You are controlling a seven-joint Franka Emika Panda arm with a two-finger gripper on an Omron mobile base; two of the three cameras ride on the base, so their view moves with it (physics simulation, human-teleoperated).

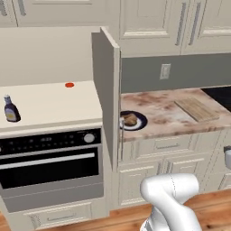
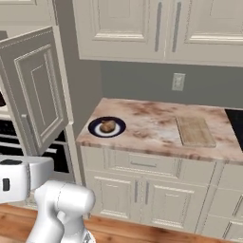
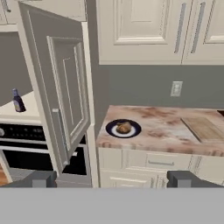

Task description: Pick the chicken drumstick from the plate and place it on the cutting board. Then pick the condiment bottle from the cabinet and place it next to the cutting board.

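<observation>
Nearest you, the gripper (image 3: 112,179) hangs back from the counter with its two dark fingertips (image 3: 41,179) spread wide and nothing between them. Just beyond stands the open panelled door (image 3: 61,87) of the cabinet (image 1: 49,103), swung out towards you with its grey bar handle facing the arm. On the marbled countertop (image 2: 152,126), near its front left corner, you see the plate (image 2: 107,127) with the chicken drumstick (image 2: 107,126) resting in its centre. Well to the right on the same counter lies the cutting board (image 2: 194,131), bare and flat. Further left, inside the cabinet, the condiment bottle (image 1: 11,109) stands upright on the cream shelf, well apart from a small red disc (image 1: 69,85) deeper in.
</observation>
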